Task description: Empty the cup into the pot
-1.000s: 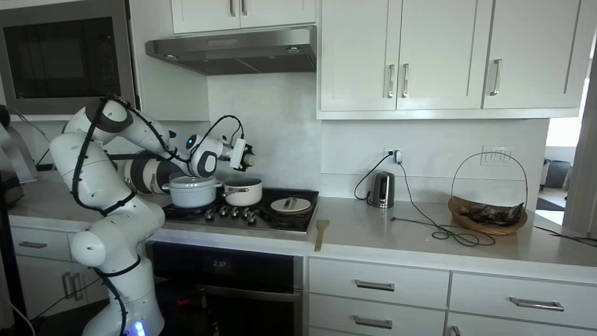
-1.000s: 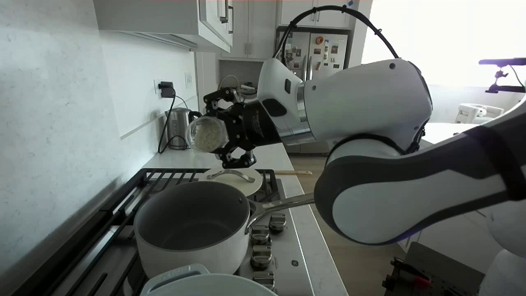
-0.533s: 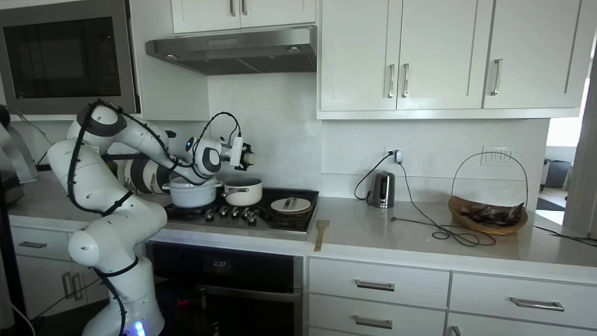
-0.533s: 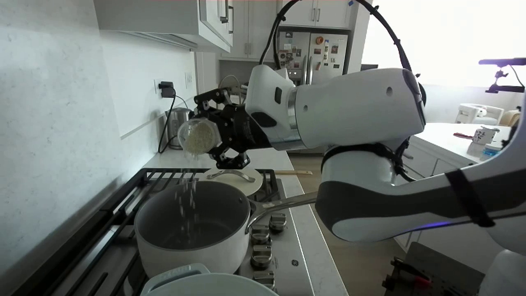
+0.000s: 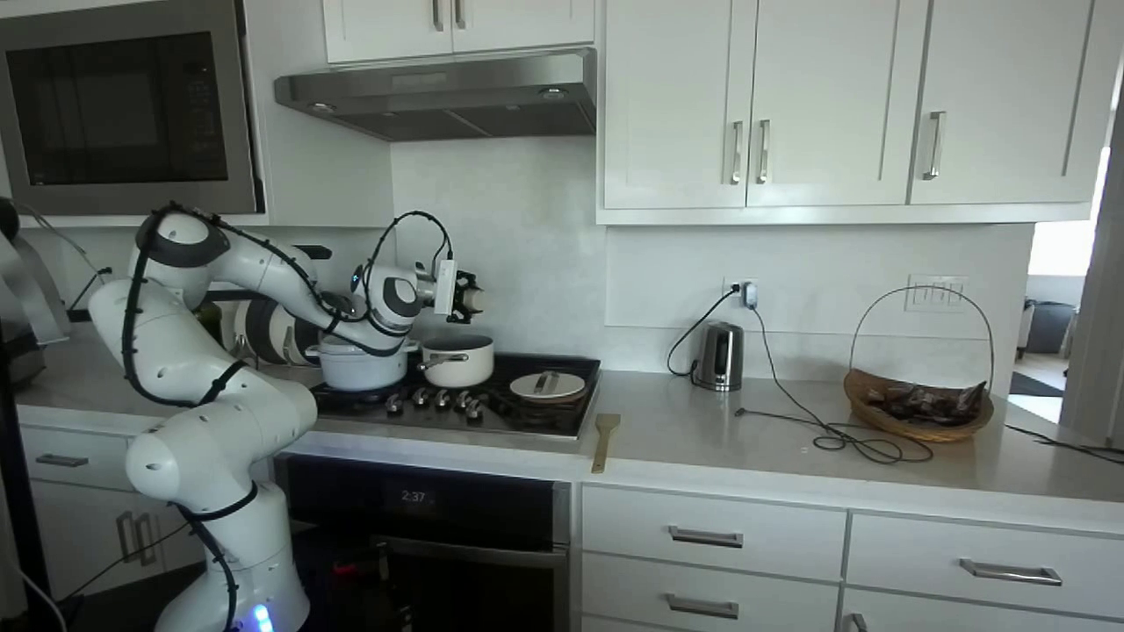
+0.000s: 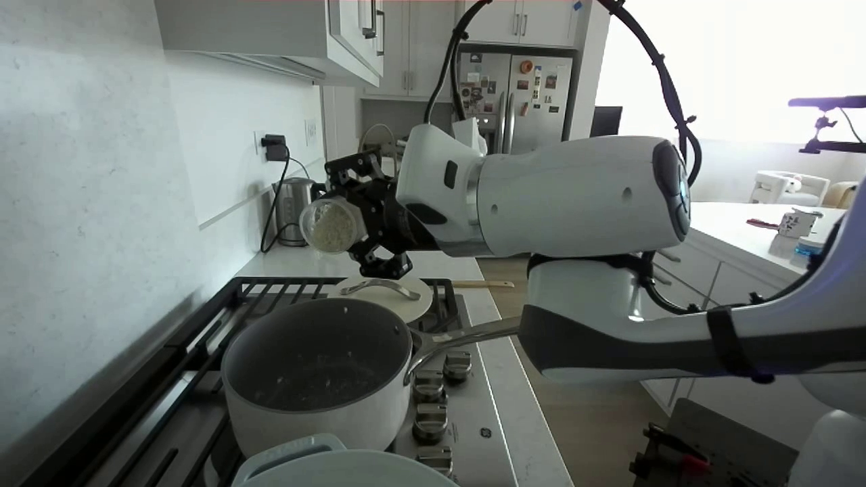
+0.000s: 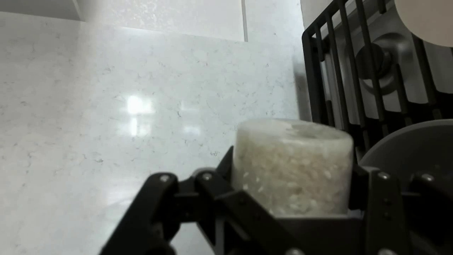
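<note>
The pale flecked surface [image 5: 685, 430] is stretching wide, the white robot arm [image 6: 578, 196] is arching above it, and the stainless gas cooktop [image 6: 467, 399] is sitting set in it. Well apart from the cooktop, a wicker basket [image 5: 913, 428] is standing. On the cooktop, a light-blue lidded pot [image 5: 362, 366] is sitting just beside a pale, long-handled saucepan [image 6: 352, 423]. Between cooktop and basket, a steel electric kettle [image 5: 722, 355] is standing. A round lid [image 6: 404, 308] is lying on the cooktop, near whose corner a wooden spatula [image 5: 605, 426] is resting. The clear cup [image 7: 288, 143] is hanging tipped over, higher than the saucepan and apart from it, and the fingers [image 7: 358, 184] are clamping it from opposite sides. Inside it rice [image 6: 333, 230] is showing, and pale grains [image 6: 349, 354] inside the saucepan.
</note>
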`<state>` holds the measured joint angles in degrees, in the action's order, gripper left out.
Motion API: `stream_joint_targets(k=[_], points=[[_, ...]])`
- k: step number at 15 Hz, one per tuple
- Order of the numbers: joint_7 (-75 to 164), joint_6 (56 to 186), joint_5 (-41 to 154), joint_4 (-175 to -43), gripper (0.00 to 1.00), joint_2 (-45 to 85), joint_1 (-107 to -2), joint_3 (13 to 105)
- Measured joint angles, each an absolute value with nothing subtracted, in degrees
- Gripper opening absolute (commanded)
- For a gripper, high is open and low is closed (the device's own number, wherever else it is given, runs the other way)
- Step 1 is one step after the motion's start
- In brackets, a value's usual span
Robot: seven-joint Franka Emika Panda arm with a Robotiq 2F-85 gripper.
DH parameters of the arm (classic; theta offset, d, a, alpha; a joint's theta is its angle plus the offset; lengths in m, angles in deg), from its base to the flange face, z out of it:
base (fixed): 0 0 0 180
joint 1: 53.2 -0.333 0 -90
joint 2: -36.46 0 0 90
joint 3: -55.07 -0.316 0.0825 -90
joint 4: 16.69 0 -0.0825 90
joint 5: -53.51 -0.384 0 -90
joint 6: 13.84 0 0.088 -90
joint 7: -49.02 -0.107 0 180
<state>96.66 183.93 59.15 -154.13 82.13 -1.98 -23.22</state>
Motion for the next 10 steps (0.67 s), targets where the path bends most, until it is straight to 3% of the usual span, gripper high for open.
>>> stream_joint_targets(k=[10], points=[[88.58, 183.93, 65.55, -154.21, 0.32, 90.09, 1.16, -23.30]])
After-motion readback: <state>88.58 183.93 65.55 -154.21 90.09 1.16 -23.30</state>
